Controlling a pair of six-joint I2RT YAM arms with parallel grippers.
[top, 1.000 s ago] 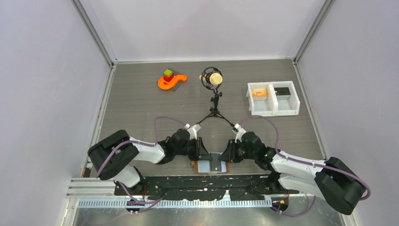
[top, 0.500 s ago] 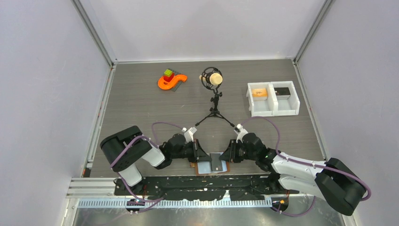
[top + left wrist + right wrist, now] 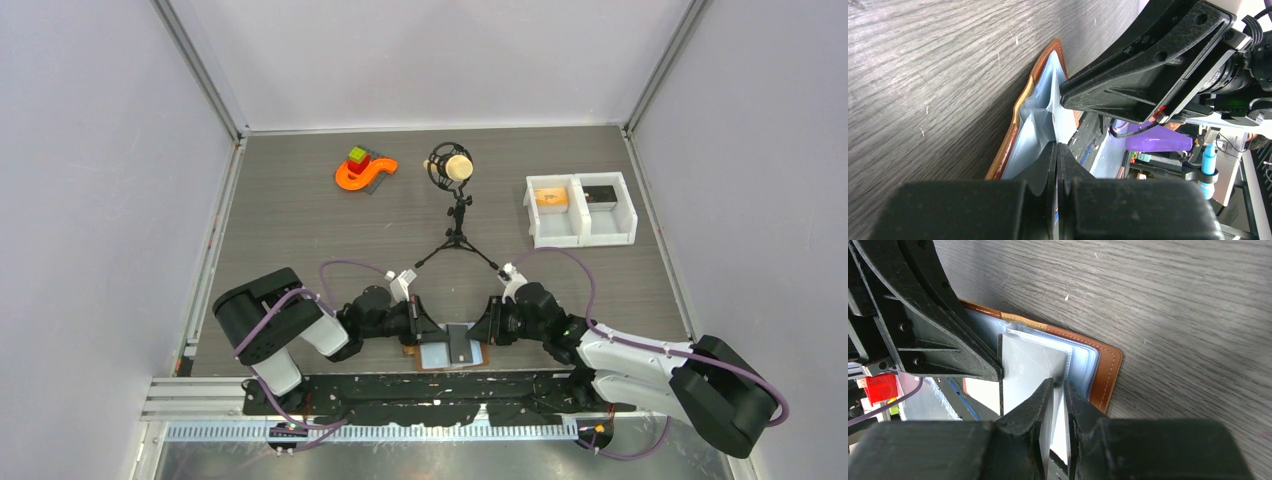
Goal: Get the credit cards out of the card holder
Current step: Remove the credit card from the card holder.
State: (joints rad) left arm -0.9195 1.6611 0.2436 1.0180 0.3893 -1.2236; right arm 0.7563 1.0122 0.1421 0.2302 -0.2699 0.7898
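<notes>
Right wrist, entry: I logged right gripper (image 3: 1058, 386) nearly closed on grey card (image 3: 1030, 362), holder (image 3: 1105, 372) lying open beneath its tips; left gripper (image 3: 1056, 148) fully closed, pinching holder's lining. Risk, as I judged: that pinch slipping, so holder would drag along with card.

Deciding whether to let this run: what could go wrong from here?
1. Right end effector pinches the card only near its edge, so it could slip on the pull.
2. Left end effector is shut at the pale lining of the holder. If it isn't pinning it, the holder may drag along.
3. Both end effectors nearly touch, and the holder lies by the near edge of the table. A bump or drop seems possible.
</notes>
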